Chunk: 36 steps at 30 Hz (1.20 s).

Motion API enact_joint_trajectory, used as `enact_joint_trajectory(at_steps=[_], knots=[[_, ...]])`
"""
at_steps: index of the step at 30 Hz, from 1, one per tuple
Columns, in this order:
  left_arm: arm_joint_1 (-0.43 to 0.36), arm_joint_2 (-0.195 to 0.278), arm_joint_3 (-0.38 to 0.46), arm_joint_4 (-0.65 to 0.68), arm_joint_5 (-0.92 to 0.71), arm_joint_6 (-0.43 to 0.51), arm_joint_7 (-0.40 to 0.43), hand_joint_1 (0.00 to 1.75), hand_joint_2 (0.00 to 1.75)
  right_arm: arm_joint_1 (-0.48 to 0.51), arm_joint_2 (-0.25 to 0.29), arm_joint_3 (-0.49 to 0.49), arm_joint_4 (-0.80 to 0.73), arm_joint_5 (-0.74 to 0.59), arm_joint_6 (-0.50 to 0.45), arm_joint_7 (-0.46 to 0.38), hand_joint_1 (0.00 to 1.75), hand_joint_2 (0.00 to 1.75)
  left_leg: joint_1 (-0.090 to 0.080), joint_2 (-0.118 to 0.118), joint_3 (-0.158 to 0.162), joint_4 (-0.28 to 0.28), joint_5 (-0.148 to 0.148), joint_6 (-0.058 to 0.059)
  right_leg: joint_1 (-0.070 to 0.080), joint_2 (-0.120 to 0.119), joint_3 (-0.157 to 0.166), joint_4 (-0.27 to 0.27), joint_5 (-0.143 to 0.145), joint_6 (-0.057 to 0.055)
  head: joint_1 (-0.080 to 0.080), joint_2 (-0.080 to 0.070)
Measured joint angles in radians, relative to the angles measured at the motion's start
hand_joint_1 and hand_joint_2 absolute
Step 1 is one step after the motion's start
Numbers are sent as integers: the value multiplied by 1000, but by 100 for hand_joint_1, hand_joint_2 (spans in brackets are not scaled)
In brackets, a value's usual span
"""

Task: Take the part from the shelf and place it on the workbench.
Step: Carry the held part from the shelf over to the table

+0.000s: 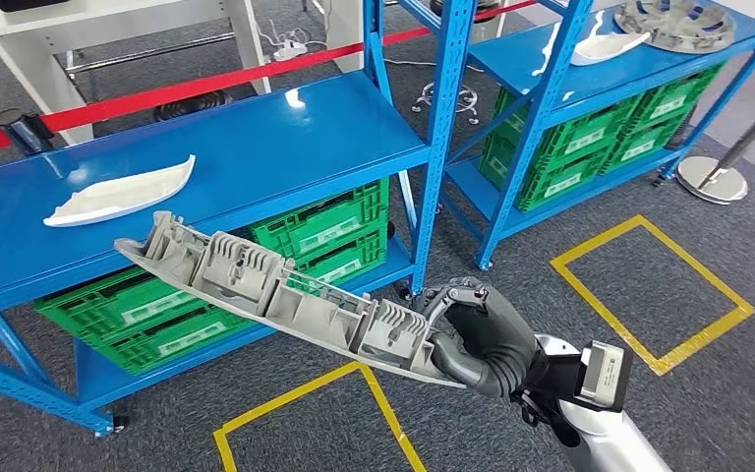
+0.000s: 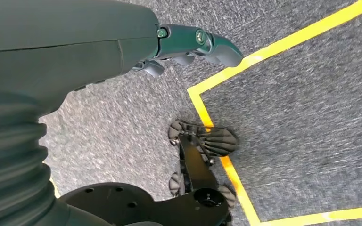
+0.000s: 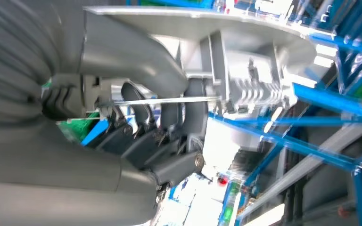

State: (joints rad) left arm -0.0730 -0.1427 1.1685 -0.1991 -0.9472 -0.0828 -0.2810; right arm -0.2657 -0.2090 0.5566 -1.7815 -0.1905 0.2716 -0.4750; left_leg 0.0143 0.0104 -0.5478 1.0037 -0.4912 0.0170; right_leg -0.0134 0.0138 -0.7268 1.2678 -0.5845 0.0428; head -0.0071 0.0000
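Note:
A long grey ribbed plastic part (image 1: 275, 295) hangs in the air in front of the blue shelf (image 1: 275, 138), its ribbed side up. My right hand (image 1: 482, 339) grips its right end; the part stretches left and slightly up from there. In the right wrist view my right hand (image 3: 136, 127) has thumb and dark fingers wrapped round the grey part (image 3: 250, 80). A white curved part (image 1: 123, 192) lies on the shelf top at the left. My left hand (image 2: 188, 44) hangs over the carpet with its fingers apart and nothing in them.
Green crates (image 1: 324, 231) sit on the lower shelf level. A second blue shelf (image 1: 600, 59) at the back right carries a white part (image 1: 605, 46) and a round metal piece (image 1: 673, 22). Yellow floor markings (image 1: 649, 285) frame carpet squares. A red barrier tape (image 1: 197, 88) runs behind.

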Motion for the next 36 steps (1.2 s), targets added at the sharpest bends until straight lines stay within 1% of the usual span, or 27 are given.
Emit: enact_joint_trajectory(at_steps=[1,2,3,4,6,7,9,10,12,14,15,16,17,18,19,21,23,25,26,27,29,30,31,32,33,34,36], knots=[[0,0,0,0,0,0,0,0,175,1,-1,1,0,0,0,0,175,175,-1,14,-1,1,-1,0,0,-4,-15,33,-6,1,0,0],[0,0,0,0,0,0,0,0,175,1,-1,1,0,0,0,0,175,175,-2,27,-1,3,-2,0,-1,-7,-10,27,7,1,1,0],[-1,-1,0,0,0,0,0,0,175,1,-2,2,0,-1,1,0,175,175,-2,38,-1,6,-4,-1,-1,-12,17,-20,35,0,2,0],[-2,-2,0,0,-1,0,0,0,175,-2,-2,3,0,-1,1,0,175,175,-2,48,-1,9,-7,-4,0,-27,59,-93,68,-2,4,0],[-5,-2,0,0,-4,1,0,0,175,-8,-2,6,-2,-4,2,0,175,175,-7,65,0,15,-13,-13,5,-60,122,-209,103,-14,6,0],[-7,-1,0,0,-7,2,0,0,175,-10,-1,7,-4,-5,3,0,175,175,-9,72,1,17,-15,-18,7,-70,135,-236,107,-20,6,0],[-10,0,0,0,-13,4,-1,0,175,-11,-1,10,-7,-7,9,1,175,175,-10,86,5,14,-17,-29,9,-56,132,-241,107,-33,6,0],[-12,1,0,0,-15,5,-1,0,175,-11,-1,11,-8,-7,16,0,175,175,-9,84,5,15,-19,-35,7,-48,131,-244,110,-39,6,0],[-13,4,0,1,-15,5,-5,0,175,-4,-4,13,-13,-7,46,-12,175,175,-6,46,-11,57,-52,-47,2,-32,130,-249,116,-49,1,0],[-11,8,0,1,-10,0,-12,0,175,24,-13,0,-24,-3,104,-48,175,175,-5,4,-63,179,-121,-53,-1,-16,130,-250,118,-53,-6,0],[-9,10,0,1,-8,-5,-17,0,175,45,-21,-14,-33,1,140,-69,175,175,-4,-3,-93,246,-150,-54,-1,-8,129,-250,118,-54,-8,0],[-6,14,0,1,-7,-9,-20,0,175,65,-28,-32,-43,6,172,-82,175,175,-4,-5,-114,291,-161,-54,-1,2,129,-249,118,-54,-9,0],[-4,17,0,2,-6,-13,-23,0,175,82,-33,-51,-54,12,200,-87,175,175,-4,-6,-117,297,-151,-54,-1,14,129,-249,118,-54,-9,0],[-3,21,0,2,-6,-15,-25,0,175,95,-36,-68,-64,17,223,-81,175,175,-3,-9,-102,264,-122,-53,-2,27,129,-247,118,-53,-10,0],[-4,24,0,2,-6,-17,-26,0,175,105,-38,-83,-75,21,239,-71,175,175,-1,-18,-72,198,-83,-52,-3,41,129,-246,118,-50,-11,0],[-9,28,0,2,-7,-18,-27,0,175,117,-38,-106,-92,24,263,-49,175,175,4,-61,-16,70,-33,-48,-3,65,126,-241,119,-41,-13,0],[-14,30,0,2,-7,-18,-28,0,175,124,-38,-125,-100,24,276,-39,175,175,4,-84,1,24,-28,-40,-3,87,118,-242,124,-25,-14,0],[-17,30,0,2,-7,-18,-28,0,175,133,-41,-145,-102,17,287,-40,175,175,3,-64,3,19,-22,-24,-7,104,113,-246,132,-10,-13,0],[-19,30,0,2,-7,-18,-28,0,175,138,-43,-156,-102,11,295,-42,175,175,3,-53,4,15,-19,-16,-7,95,108,-239,127,-5,-11,0],[-20,31,0,3,-7,-18,-28,0,175,141,-47,-166,-101,5,303,-46,175,175,4,-41,5,12,-15,-8,-5,75,95,-215,112,-1,-8,0],[-19,33,0,3,-3,-18,-28,0,175,144,-51,-178,-95,-3,320,-54,175,175,1,-17,4,9,-12,1,-1,20,41,-101,49,3,0,0],[-18,35,0,3,-1,-18,-28,0,175,146,-53,-181,-89,-5,328,-57,175,175,-2,-4,2,10,-12,3,-1,6,8,-31,18,4,2,0],[-17,37,0,3,1,-18,-28,0,175,148,-54,-182,-82,-7,335,-60,175,175,-5,9,1,10,-13,4,-1,-1,-16,22,0,5,3,0],[-17,38,0,3,3,-18,-29,0,175,150,-56,-183,-73,-8,339,-63,175,175,-7,21,0,11,-13,5,-1,-4,-22,40,0,4,4,0],[-18,38,0,3,3,-18,-29,0,175,151,-58,-183,-66,-8,342,-65,175,175,-8,33,0,12,-14,5,-1,-7,-6,17,18,2,4,0],[-18,39,0,3,4,-18,-30,0,175,151,-59,-185,-59,-8,344,-68,175,175,-9,43,0,13,-15,5,0,-15,30,-45,47,-2,5,0],[-20,39,0,3,4,-17,-31,0,175,150,-62,-190,-52,-9,345,-74,175,175,-13,61,1,16,-18,1,8,-51,110,-186,92,-15,7,0]])
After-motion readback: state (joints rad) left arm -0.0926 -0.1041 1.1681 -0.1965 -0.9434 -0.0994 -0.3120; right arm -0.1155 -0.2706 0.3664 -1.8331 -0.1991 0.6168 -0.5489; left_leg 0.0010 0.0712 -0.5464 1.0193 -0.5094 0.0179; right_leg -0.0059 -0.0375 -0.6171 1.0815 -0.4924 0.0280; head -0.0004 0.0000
